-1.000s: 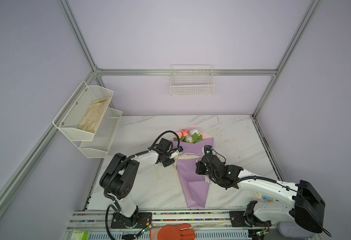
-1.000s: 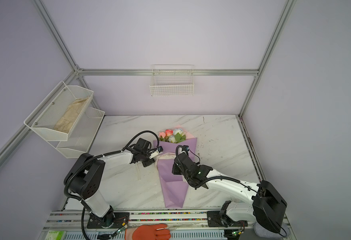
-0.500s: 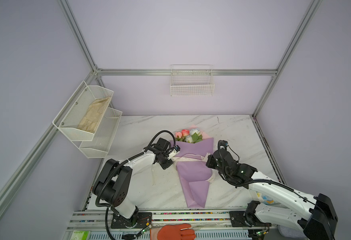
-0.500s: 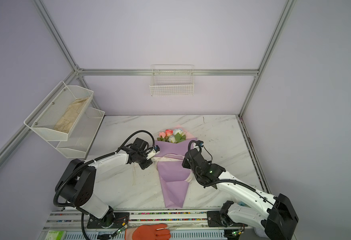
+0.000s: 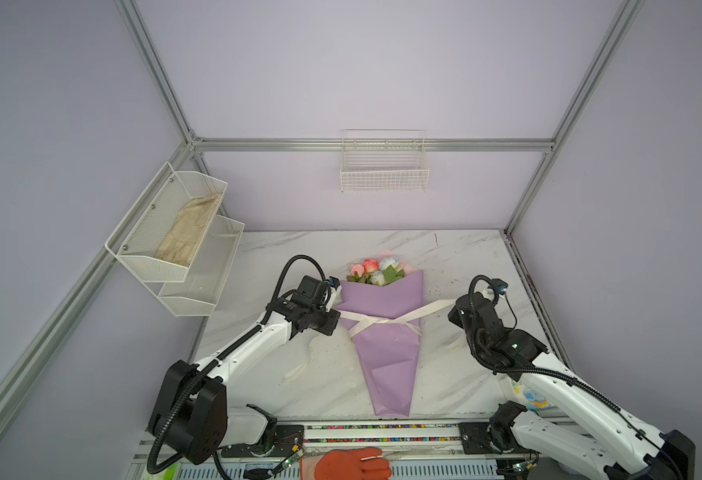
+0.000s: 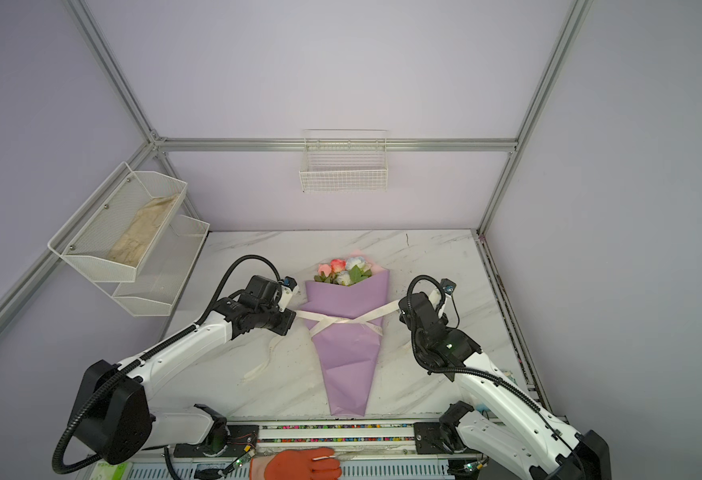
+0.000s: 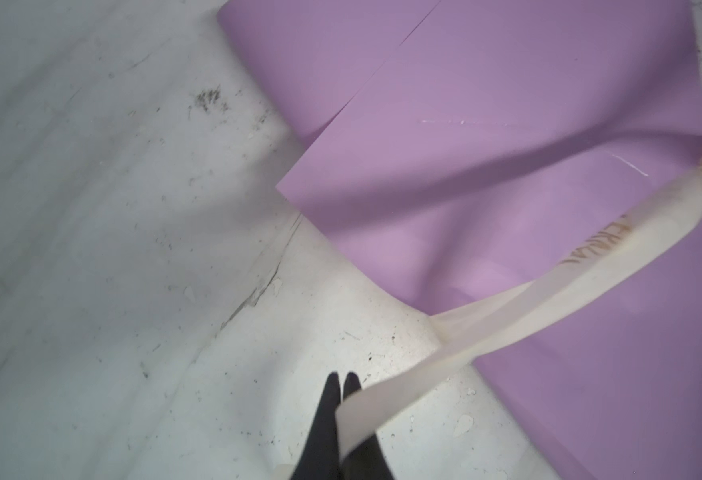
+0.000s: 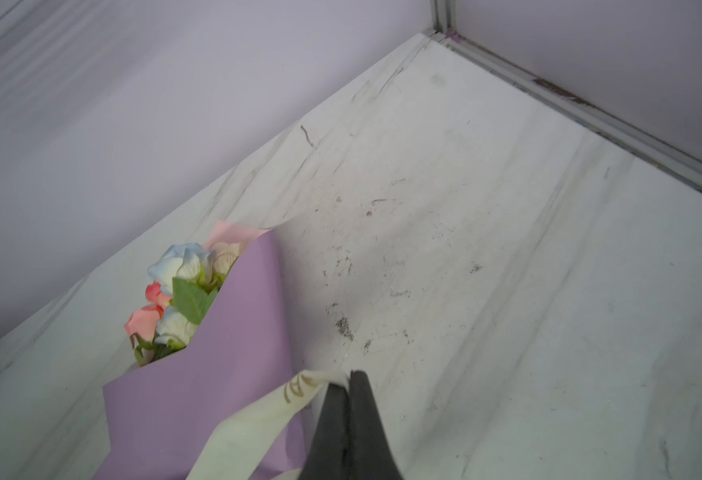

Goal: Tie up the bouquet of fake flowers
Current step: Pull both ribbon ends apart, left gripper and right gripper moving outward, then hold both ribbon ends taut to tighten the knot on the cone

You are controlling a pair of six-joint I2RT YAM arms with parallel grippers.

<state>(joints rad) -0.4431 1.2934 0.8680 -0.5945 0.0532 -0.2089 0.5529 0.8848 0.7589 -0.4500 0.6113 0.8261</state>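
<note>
Black left fingers (image 7: 327,409), pressed together, pinch one end of a cream lettered ribbon (image 7: 548,296) beside the lilac paper-wrapped bouquet (image 7: 507,124), left wrist view. Right wrist view: right fingers (image 8: 362,399) pinch the other end, near pink, white and blue fake flowers (image 8: 183,291). In both top views the bouquet (image 5: 386,345) (image 6: 347,353) lies mid white marble bench (image 5: 299,249), ribbon crossed over it.

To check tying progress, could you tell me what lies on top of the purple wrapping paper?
A cream ribbon crosses over the paper, ends pinched by the left gripper and right gripper. The flowers poke out the top; stems are hidden inside.
</note>
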